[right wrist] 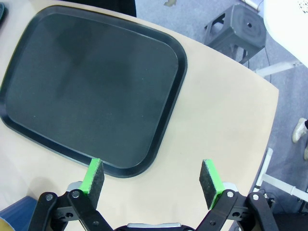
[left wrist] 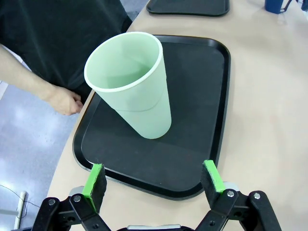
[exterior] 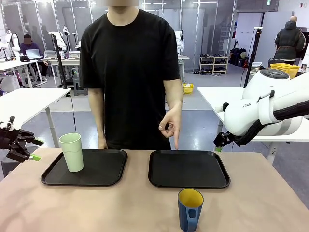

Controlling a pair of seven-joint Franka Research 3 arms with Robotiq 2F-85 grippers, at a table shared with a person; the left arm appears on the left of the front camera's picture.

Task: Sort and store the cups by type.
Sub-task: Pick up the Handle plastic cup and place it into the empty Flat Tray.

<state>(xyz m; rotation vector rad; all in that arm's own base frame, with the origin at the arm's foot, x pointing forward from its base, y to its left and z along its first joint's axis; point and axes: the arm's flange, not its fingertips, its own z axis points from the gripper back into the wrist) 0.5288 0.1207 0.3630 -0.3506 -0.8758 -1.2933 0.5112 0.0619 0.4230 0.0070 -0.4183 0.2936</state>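
Note:
A tall pale-green tumbler (exterior: 72, 152) stands upright on the left black tray (exterior: 104, 174). In the left wrist view the tumbler (left wrist: 134, 89) is ahead of my open left gripper (left wrist: 154, 180), which has nothing between its fingers. From the front, the left gripper (exterior: 35, 150) hovers off the table's left edge. A dark-blue mug with a yellow inside (exterior: 189, 209) stands on the bare table near the front, its handle facing the camera. My right gripper (right wrist: 153, 180) is open and empty above the table by the right tray's near corner (right wrist: 144, 163). The right gripper (exterior: 221, 141) hangs over the table's right side.
The right black tray (exterior: 188, 169) has nothing on it. A person in black stands at the far side, one hand (exterior: 171, 128) pointing a finger down at that tray's far edge, the other hand (left wrist: 65, 101) by the left tray. A grey stool (right wrist: 238, 29) stands beyond the table edge.

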